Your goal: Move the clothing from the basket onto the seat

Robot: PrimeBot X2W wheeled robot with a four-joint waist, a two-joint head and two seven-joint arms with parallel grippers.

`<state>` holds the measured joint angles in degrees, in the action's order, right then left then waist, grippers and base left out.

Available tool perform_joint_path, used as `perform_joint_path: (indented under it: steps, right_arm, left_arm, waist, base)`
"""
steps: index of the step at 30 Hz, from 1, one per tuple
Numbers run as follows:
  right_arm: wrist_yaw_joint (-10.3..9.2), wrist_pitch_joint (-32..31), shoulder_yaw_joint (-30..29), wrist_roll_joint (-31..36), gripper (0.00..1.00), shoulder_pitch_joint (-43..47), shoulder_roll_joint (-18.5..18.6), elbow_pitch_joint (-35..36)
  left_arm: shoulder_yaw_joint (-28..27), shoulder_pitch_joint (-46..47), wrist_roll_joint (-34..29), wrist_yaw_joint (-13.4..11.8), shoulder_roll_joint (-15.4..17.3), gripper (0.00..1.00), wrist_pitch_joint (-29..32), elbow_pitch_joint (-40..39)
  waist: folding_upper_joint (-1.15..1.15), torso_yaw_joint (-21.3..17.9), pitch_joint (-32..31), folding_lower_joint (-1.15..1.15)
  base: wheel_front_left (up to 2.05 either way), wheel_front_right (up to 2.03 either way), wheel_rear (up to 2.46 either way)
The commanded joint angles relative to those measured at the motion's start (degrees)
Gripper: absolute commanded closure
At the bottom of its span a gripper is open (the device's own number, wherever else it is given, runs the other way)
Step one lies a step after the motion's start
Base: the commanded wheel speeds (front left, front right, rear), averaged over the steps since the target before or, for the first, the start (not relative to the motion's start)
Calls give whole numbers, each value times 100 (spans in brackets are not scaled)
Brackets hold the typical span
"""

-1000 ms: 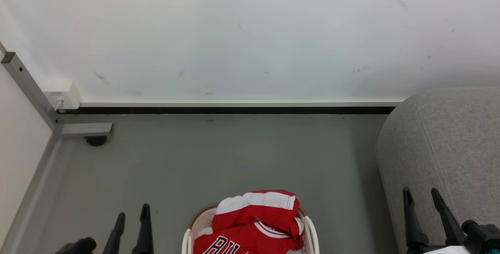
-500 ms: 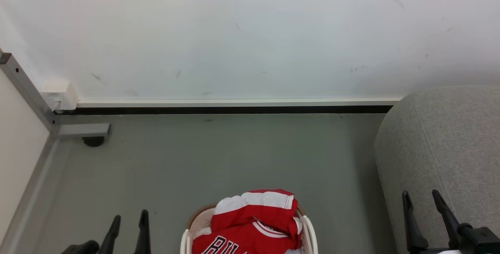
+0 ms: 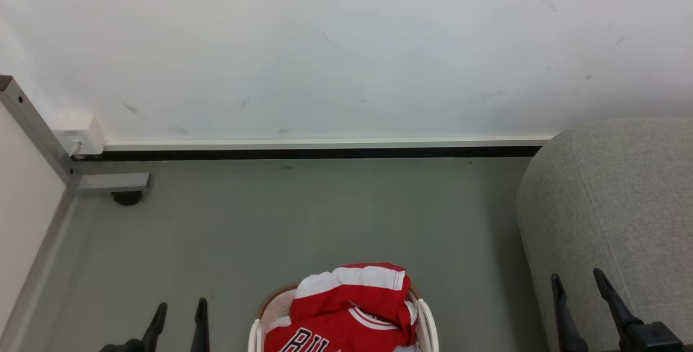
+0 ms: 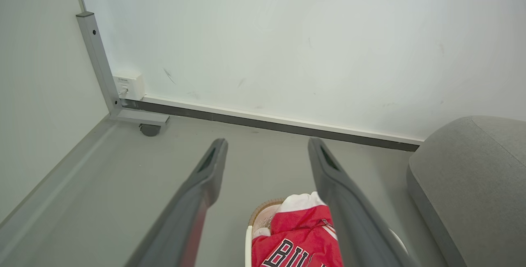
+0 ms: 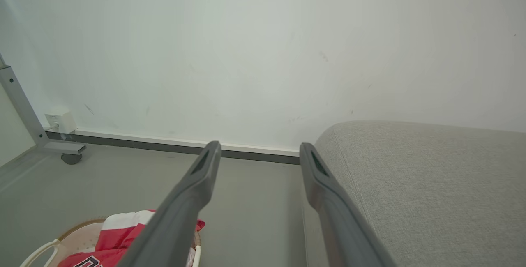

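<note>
Bright red sports garments [image 3: 352, 303], soft, light, probably slippery, fill the cream-white plastic basket [image 3: 429, 324]. Pinch the top white-banded fold [image 3: 352, 277]. Both jaws gape empty.

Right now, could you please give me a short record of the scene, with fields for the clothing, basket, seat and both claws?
clothing: red garments heaped in the basket, one lettered, one white-banded
basket: on the grey floor, between the claws in the head view
seat: light grey, right of the basket, no clothing on the visible part
left claw: open, holding nothing
right claw: open, holding nothing, near the seat's edge
</note>
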<state>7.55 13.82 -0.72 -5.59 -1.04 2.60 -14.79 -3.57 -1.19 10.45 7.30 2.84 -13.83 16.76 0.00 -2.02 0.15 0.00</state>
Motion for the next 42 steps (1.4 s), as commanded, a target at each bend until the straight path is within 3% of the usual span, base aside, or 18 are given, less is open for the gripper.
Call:
perform_joint_path:
  steps: [1, 10, 23, 28, 33, 42]
  right_arm:
    - [-11, 56, 11, 137, 0, 40, 47, -3]
    - [-12, 149, 90, 275, 0, 81, 48, -91]
    - [-12, 143, 129, 60, 0, 57, 46, -103]
    - [-13, 142, 225, 33, 0, -139, 45, -46]
    - [-12, 134, 334, -102, 0, -345, 43, 58]
    - [-13, 133, 392, -417, 0, -760, 40, 189]
  left_arm:
    - [-20, -60, -173, 14, 45, 0, -52, 8]
    - [-30, -117, -514, 18, 39, 0, -143, 73]
    - [47, -103, -384, 10, 30, 0, -136, 88]
    - [190, -10, -322, 11, 43, 0, -135, 124]
    - [994, 250, -221, 11, 303, 0, -135, 436]
    - [2983, 1203, 402, 10, 1009, 0, 189, 1989]
  waist:
    - [0, -9, 2, 0]
    - [0, -84, 18, 0]
    - [0, -142, 84, 0]
    - [0, -336, 283, 0]
    - [0, -605, 682, 0]
    - [0, -1184, 1448, 0]
  base:
    - [0, 0, 0]
    - [0, 0, 0]
    - [0, 0, 0]
    - [0, 0, 0]
    - [0, 0, 0]
    - [0, 0, 0]
